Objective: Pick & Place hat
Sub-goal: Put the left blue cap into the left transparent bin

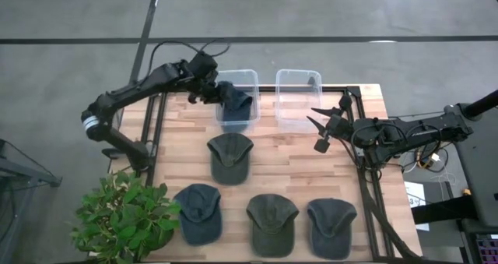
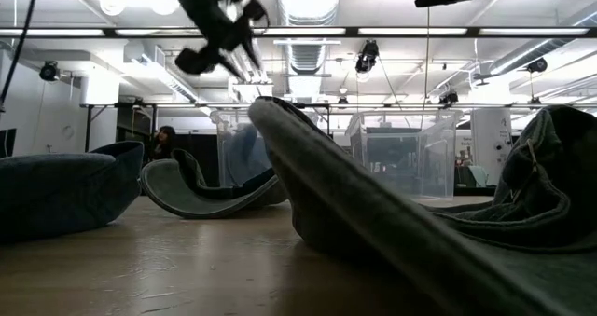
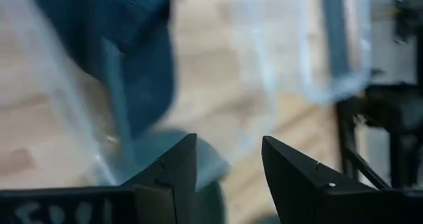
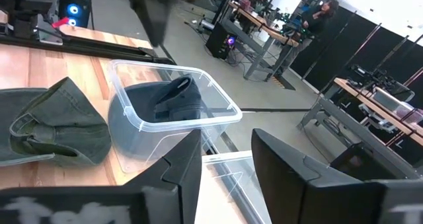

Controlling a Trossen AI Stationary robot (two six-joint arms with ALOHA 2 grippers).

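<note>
A dark blue hat (image 1: pixel 236 102) lies inside the left clear bin (image 1: pixel 247 75), and shows in the left wrist view as the hat (image 3: pixel 132 52) and in the right wrist view as the hat (image 4: pixel 173 100). My left gripper (image 1: pixel 212 93) (image 3: pixel 230 164) hangs open just above that bin's left rim, clear of the hat. My right gripper (image 1: pixel 315 117) (image 4: pixel 227 159) is open beside the right clear bin (image 1: pixel 298 96), holding nothing. Several more hats rest flat on the table: a green one (image 1: pixel 230 156), a blue one (image 1: pixel 198 211), another green one (image 1: pixel 272 221) and a grey-blue one (image 1: pixel 332 227).
A potted plant (image 1: pixel 120 217) stands at the table's near left corner. Black frame rails (image 1: pixel 366 194) run along the table's sides. In the low view the nearest hat (image 2: pixel 373 223) fills the foreground, and my left gripper (image 2: pixel 244 66) hangs high over the bins.
</note>
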